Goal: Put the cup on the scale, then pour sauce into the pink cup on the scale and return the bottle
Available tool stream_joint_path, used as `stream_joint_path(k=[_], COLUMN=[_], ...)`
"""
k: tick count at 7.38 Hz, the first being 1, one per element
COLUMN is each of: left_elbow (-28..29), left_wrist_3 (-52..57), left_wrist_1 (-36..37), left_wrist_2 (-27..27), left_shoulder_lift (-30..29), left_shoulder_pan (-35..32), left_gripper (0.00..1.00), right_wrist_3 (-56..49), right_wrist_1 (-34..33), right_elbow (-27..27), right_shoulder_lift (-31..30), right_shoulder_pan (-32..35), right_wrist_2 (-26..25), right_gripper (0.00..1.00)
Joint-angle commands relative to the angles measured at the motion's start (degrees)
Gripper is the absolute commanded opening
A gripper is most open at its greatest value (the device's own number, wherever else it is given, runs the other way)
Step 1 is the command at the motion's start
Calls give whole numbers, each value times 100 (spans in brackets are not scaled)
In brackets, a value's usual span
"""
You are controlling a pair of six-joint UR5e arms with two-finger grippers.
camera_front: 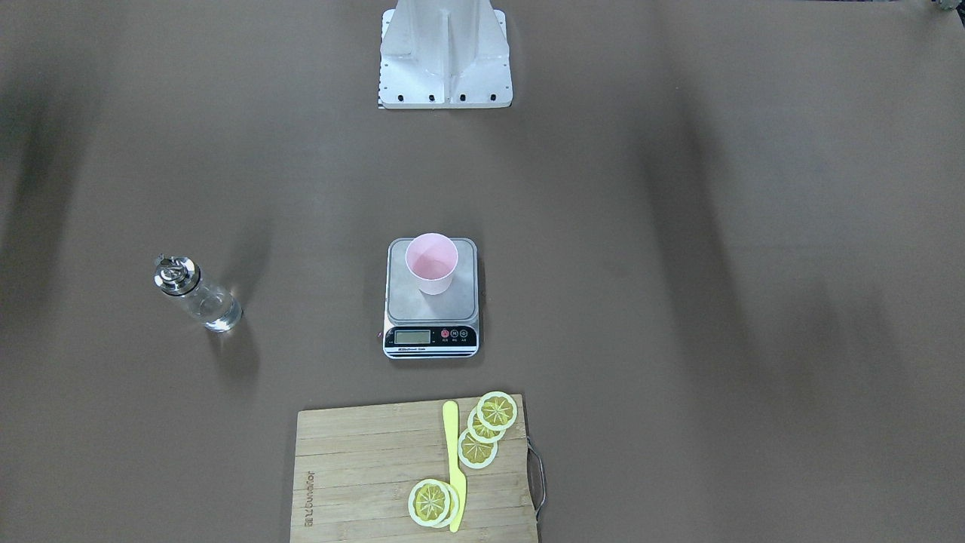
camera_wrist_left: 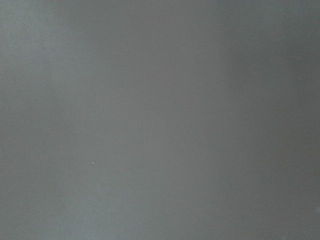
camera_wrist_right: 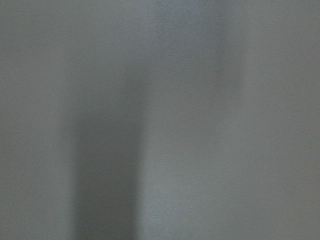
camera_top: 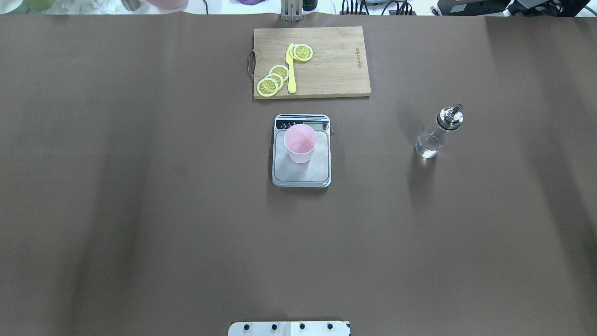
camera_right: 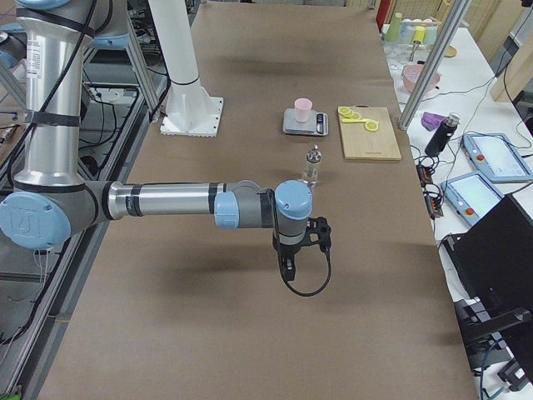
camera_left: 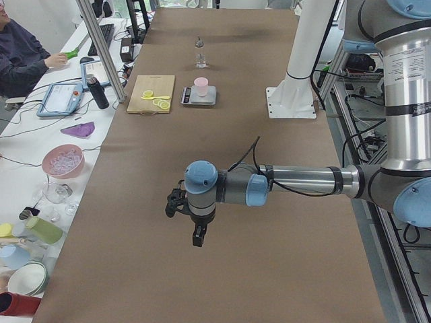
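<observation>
Cup (camera_top: 300, 142): pink plastic, tapered, mouth up on scale's (camera_top: 301, 175) steel platform.
Bottle (camera_top: 436, 135): clear glass, metal pourer, long axis upright.
My left gripper (camera_left: 196, 237), right gripper (camera_right: 288, 269): can't tell if apart.

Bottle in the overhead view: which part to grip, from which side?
Grip the bottle round its glass body, below the metal pourer cap, coming in level from the robot's right. It stands upright on that side, and a side pinch should suit tilting to pour.
</observation>
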Motion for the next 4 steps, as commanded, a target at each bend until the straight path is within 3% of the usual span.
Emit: stream_joint_path(k=[1,4], left_elbow=[-17,-35], left_wrist_3=[-15,-16], left_wrist_1=[-3,-3], left_wrist_2=[-9,-26], left_shoulder_lift=[1,1], left_shoulder_pan=[4,4], left_gripper=[99,99], right_wrist_3=[9,0], right_wrist_1=[-3,23], right_elbow=[-2,-2], right_shoulder_lift=[23,-12], right_shoulder_pan=[0,-9], right_wrist_2=[17,-18], right_gripper=[100,100])
